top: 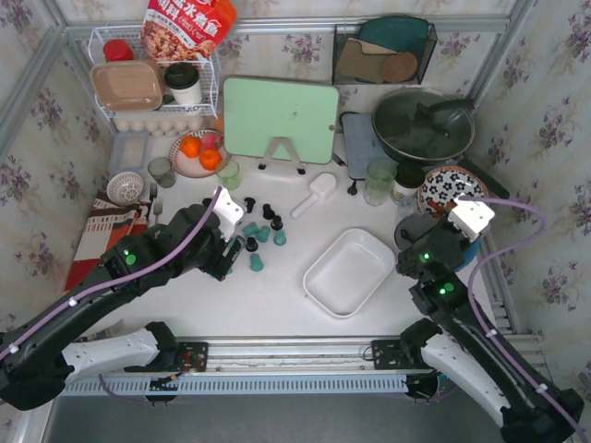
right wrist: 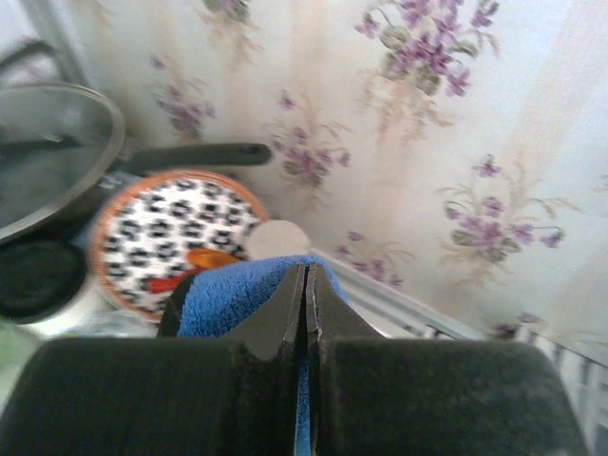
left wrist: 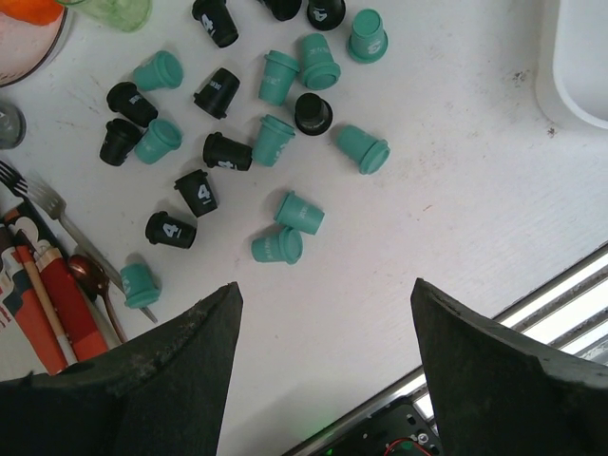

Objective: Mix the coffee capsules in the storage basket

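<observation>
Top external view: the storage basket [top: 349, 269] sits open side up on the white table [top: 300, 245], near and right of centre, with nothing in it. The coffee capsules [top: 263, 233] lie loose on the table to its left, apart from it.
Basket axis: its long sides run from near-left to far-right, askew to the near rail [top: 295, 355], with one corner pointing at that rail.
Capsule lie: teal and black are mixed in one scatter. Some stand and some are tipped over, pointing in no common direction.
Open room: there is bare table between the scatter and the basket, and from both to the near rail. A white scoop [top: 316, 196] lies on the far side of that gap.
Crowded edges: a fork [left wrist: 38, 199] and a spoon [left wrist: 90, 280] lie just left of the scatter, with one teal capsule just beside them. A green cup [top: 228, 173] and a plate of oranges [top: 197, 152] stand on the far side.
Left gripper [left wrist: 325, 285]: its jaws are spread wide with nothing between them, and it hangs over bare table just near of the scatter.
Right gripper [right wrist: 306, 275]: its fingers are pressed together and a blue cloth is pinched between them. It sits over the table's right edge, close to the flowered wall.
Left wrist only: it shows a white "4" printed on several black capsules. Of the basket, it shows just one rounded corner at the frame's upper right.
Right wrist only: it shows the fingers meeting, and a patterned plate [right wrist: 161, 237] and a lidded pan [right wrist: 47, 152] to the left. Neither capsules nor basket appear.
Top view only: it shows basket and capsules together, and both arms.
</observation>
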`<state>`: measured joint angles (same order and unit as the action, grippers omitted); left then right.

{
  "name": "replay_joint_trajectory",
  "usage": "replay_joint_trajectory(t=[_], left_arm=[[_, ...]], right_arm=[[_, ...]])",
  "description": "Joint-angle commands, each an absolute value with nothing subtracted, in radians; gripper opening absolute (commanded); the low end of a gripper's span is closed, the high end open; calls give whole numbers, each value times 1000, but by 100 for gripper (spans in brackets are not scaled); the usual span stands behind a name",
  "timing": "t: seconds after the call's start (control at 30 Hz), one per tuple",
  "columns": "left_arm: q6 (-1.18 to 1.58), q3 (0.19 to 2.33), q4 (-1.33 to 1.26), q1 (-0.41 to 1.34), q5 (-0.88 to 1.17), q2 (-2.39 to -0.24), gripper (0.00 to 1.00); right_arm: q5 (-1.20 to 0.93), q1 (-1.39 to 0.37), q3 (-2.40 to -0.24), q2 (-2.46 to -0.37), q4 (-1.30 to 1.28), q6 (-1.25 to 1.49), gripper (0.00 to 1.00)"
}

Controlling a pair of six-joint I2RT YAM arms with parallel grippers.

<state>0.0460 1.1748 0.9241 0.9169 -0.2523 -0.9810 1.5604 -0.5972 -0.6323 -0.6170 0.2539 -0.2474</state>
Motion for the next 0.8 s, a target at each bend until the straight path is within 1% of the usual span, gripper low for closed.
replay_joint_trajectory(t=[0.0,0.1,0.23,0.27,0.3,0.33,0.37,0.4,0.43,0.5,0.6,0.77], left_arm=[[46,1165,903,917,-245,-966,75],[45,1165,902,917,-245,-966,75],[46,1167,902,917,-246,-977,75],[45,1166,903,917,-246,-978,75],[44,1168,903,917,-247,-981,75],[44,1168,904,917,-246,-983,75],[46,1168,905,917,-248,-985,75],[46,1168,905,917,-249,-986,75],[46,1168,906,917,-251,-986,75],[47,1167,904,917,-253,-989,75],[47,1168,904,917,-259,-995,75],[47,1173,905,916,-268,-1010,75]], right_arm=[[1650,-475,-500,-644,617,-479,1],[1657,-440,-398,-682,1029,-754,4],[1689,-431,-346,-787,1456,-1039,7],[1694,-430,-340,-816,1579,-1119,12],[1696,-429,-336,-849,1683,-1195,22],[1698,-428,-340,-886,1783,-1273,37],[1698,-429,-350,-914,1810,-1292,49],[1698,-430,-362,-934,1814,-1304,59],[1699,-433,-382,-948,1816,-1317,63],[1698,-447,-416,-964,1816,-1347,68],[1699,-505,-474,-979,1815,-1410,70],[1699,-764,-580,-1043,1811,-1556,72]])
